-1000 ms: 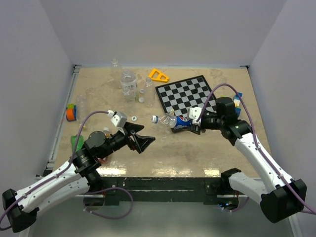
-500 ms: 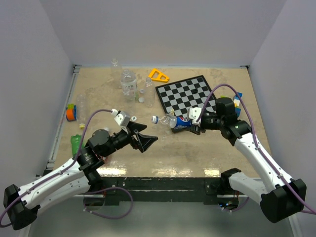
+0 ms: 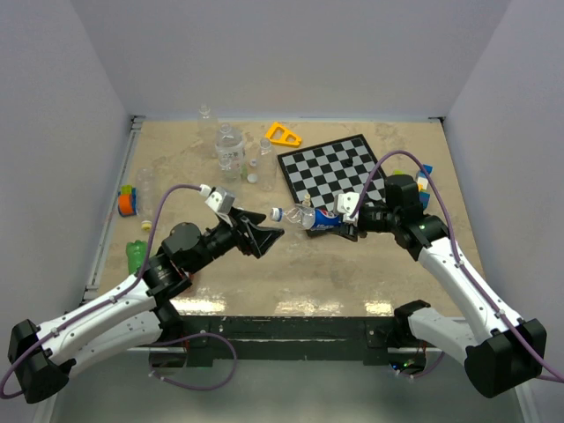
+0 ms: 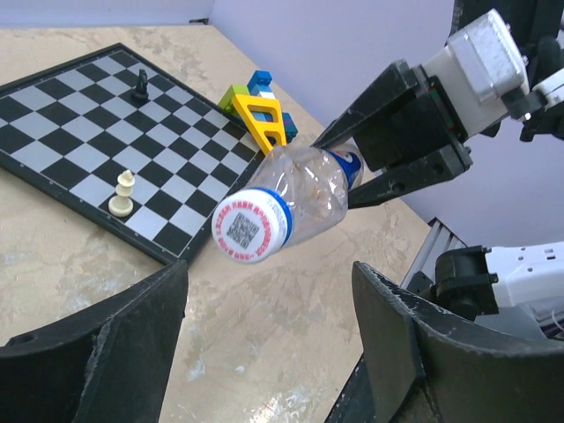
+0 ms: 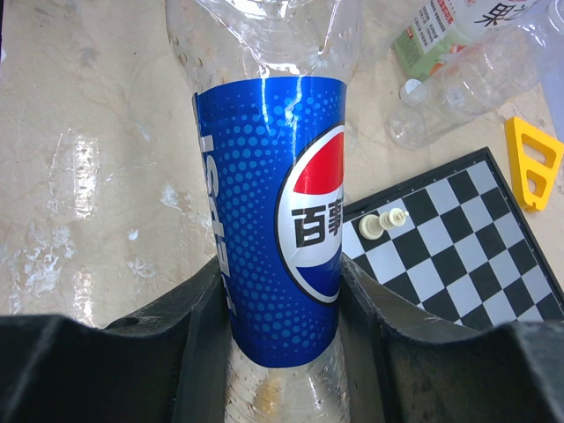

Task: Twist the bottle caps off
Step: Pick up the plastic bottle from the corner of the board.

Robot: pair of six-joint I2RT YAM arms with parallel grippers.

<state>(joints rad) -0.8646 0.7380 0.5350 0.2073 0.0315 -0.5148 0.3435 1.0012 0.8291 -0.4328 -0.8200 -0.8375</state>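
Mid-air beside the chessboard (image 3: 330, 167), your right gripper (image 3: 349, 222) clamps the blue-label bottle (image 3: 322, 218) sideways. The left gripper (image 4: 269, 273) gapes wide, the cap (image 4: 252, 226) just ahead, untouched. Close off-centre and you'll likely slip or wrench the bottle loose.

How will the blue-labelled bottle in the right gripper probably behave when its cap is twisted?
Probably light: the bottle looks clear and empty. Likely to flex: its thin wall looks rippled above the label that the right gripper clamps. It may slip round in that grip: the glossy label looks smooth and the cap sits far from the hold.
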